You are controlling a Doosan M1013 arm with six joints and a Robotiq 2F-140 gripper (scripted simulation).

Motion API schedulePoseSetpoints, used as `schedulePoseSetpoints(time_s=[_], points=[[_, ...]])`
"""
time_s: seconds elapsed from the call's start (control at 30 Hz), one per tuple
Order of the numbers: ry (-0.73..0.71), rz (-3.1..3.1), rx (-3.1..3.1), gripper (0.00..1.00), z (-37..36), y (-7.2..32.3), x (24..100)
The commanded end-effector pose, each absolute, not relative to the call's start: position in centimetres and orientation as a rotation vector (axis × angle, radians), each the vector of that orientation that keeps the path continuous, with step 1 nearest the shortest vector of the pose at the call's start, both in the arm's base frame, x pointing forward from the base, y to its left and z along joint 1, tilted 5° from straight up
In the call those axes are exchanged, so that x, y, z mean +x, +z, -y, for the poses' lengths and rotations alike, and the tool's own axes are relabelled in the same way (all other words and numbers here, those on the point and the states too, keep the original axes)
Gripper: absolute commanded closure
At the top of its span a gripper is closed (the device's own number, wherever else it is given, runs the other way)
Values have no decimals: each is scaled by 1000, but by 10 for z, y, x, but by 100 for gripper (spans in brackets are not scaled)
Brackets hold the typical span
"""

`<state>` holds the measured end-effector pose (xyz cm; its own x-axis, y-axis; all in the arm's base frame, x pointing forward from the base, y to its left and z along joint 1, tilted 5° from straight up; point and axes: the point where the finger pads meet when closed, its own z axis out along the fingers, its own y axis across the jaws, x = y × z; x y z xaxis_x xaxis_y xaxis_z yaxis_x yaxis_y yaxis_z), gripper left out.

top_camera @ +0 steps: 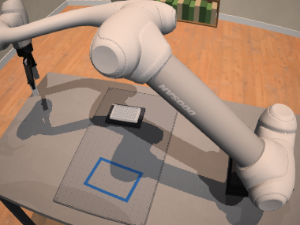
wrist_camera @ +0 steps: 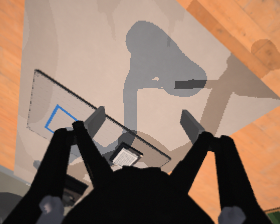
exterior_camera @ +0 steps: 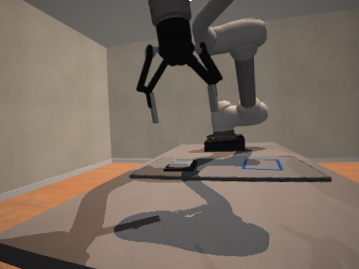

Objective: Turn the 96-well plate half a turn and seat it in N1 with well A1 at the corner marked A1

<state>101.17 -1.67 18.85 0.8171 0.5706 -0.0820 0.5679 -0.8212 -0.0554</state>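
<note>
The white 96-well plate (top_camera: pixel 125 114) sits in the black nest N1 on the grey dotted deck. It also shows in the exterior view (exterior_camera: pixel 181 163) and small in the wrist view (wrist_camera: pixel 124 156). I cannot tell which corner is cut off. The blue taped outline B1 (top_camera: pixel 113 178) lies on the deck nearer the front; it also shows in the wrist view (wrist_camera: pixel 58 119). My gripper (exterior_camera: pixel 181 106) hangs high above the far left corner of the table, well away from the plate. Its fingers are wide open and empty (wrist_camera: pixel 142 122).
The arm's big link (top_camera: pixel 189 103) crosses above the right part of the table. The arm's base (exterior_camera: pixel 224 143) stands on a black block at the table edge. A bookshelf (top_camera: pixel 189 2) stands by the back wall.
</note>
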Motion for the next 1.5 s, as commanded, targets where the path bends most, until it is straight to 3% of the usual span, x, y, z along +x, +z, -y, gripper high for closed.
schedulePoseSetpoints(time_s=[0.0,0.53,1.47], points=[[147,930,-2967,0,17,189,1012],[147,930,-2967,0,17,189,1012],[68,580,-3110,0,92,153,912]])
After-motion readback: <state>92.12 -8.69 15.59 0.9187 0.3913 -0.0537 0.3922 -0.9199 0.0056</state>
